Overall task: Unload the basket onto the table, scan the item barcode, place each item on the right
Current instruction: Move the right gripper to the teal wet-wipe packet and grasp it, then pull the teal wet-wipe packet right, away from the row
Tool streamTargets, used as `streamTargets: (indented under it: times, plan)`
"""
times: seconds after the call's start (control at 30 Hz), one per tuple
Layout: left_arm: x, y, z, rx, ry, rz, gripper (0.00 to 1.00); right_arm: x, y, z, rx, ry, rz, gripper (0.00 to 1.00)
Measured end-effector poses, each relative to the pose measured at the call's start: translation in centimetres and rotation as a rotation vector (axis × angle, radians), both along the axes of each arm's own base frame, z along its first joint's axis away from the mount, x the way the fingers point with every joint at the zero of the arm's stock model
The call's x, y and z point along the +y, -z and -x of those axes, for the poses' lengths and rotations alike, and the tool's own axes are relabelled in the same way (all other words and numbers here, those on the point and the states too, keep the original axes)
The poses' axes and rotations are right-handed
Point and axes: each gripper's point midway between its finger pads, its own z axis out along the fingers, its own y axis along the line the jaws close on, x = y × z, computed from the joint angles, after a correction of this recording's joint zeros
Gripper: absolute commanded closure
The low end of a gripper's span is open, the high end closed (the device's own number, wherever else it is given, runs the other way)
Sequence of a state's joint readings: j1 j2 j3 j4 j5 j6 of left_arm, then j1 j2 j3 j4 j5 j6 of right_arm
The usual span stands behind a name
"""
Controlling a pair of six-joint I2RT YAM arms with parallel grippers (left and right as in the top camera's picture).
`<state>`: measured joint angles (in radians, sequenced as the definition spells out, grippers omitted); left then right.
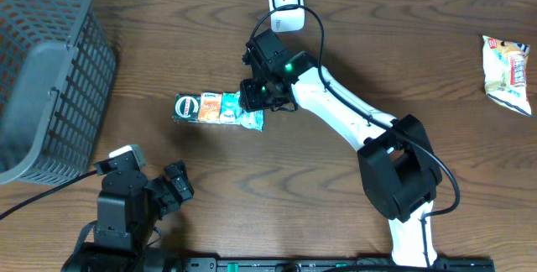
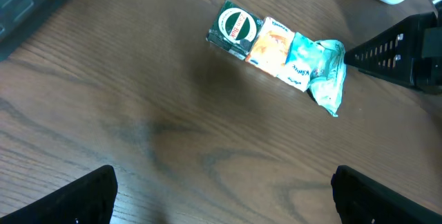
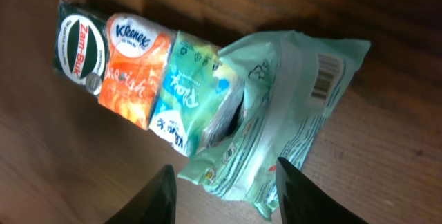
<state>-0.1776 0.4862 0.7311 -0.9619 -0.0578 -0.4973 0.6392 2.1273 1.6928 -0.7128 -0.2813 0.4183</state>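
At table centre: a row of separate small packets, some labelled "Zam-Buk" and "Kleenex", barcode (image 3: 323, 77) on the crumpled teal end packet. Right gripper (image 3: 224, 179) hovers above that packet, not yet around it. Near left, left gripper (image 2: 221, 203) spread wide.

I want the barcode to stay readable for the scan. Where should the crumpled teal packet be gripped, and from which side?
Probably the end of the crumpled teal packet away from the barcode, from above, fingers across its short width. The packet lies flat, and the barcode sits near its other end, which then stays uncovered.
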Motion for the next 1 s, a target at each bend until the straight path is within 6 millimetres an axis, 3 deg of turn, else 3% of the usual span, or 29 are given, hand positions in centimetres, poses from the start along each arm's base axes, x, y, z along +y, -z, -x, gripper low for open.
streamTargets:
  times: [0.3,0.53,0.73,1.0]
  plan:
    - [0.0,0.0,0.0,0.0,0.0,0.0,0.02,0.4,0.4,-0.6,-0.038,0.015,0.018,0.66]
    - [0.0,0.0,0.0,0.001,0.0,0.0,0.02,-1.0,4.8,0.7,0.031,0.033,0.154,0.75]
    - [0.0,0.0,0.0,0.0,0.0,0.0,0.02,-4.0,5.5,1.7,0.08,0.078,0.292,0.78]
    - [0.0,0.0,0.0,0.0,0.0,0.0,0.02,-12.0,5.3,1.9,0.155,0.18,0.514,0.7]
